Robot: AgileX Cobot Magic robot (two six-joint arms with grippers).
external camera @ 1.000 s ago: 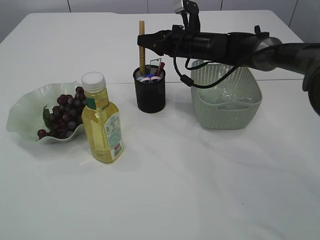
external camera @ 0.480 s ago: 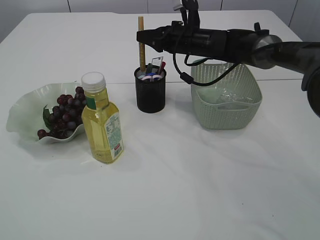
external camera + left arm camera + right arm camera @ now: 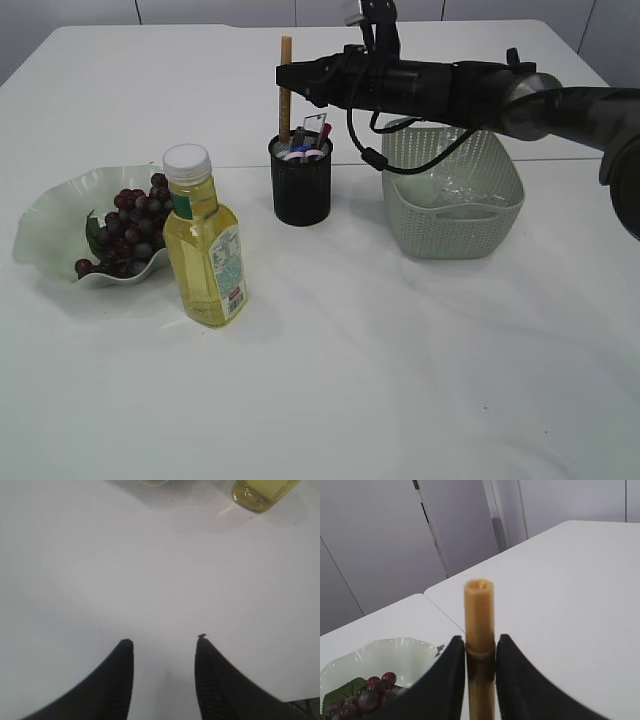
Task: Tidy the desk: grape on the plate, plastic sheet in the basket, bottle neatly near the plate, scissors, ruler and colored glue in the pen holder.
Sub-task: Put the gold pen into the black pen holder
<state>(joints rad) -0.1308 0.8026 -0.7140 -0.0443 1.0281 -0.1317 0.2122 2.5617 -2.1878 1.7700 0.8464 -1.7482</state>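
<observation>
Right end effector (image 3: pixel 480 652) pinches ruler (image 3: pixel 479 630) near top, jaws snug on both sides; ruler upright so lower end drops into holder (image 3: pixel 300 180).
Left end effector (image 3: pixel 164 647) half open, empty, over bare bench (image 3: pixel 150 570).
Basket (image 3: pixel 455 205) at holder's 3 o'clock.
Bottle (image 3: pixel 203 240) and plate (image 3: pixel 50 230) with grapes (image 3: pixel 130 225) at 8–9 o'clock.

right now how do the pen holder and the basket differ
The pen holder is black, narrow and round, crowded with items, a wooden ruler rising tallest. The basket is pale green, wide, with a woven wall; only clear crumpled plastic shows inside. Both stand upright on the white table.
</observation>
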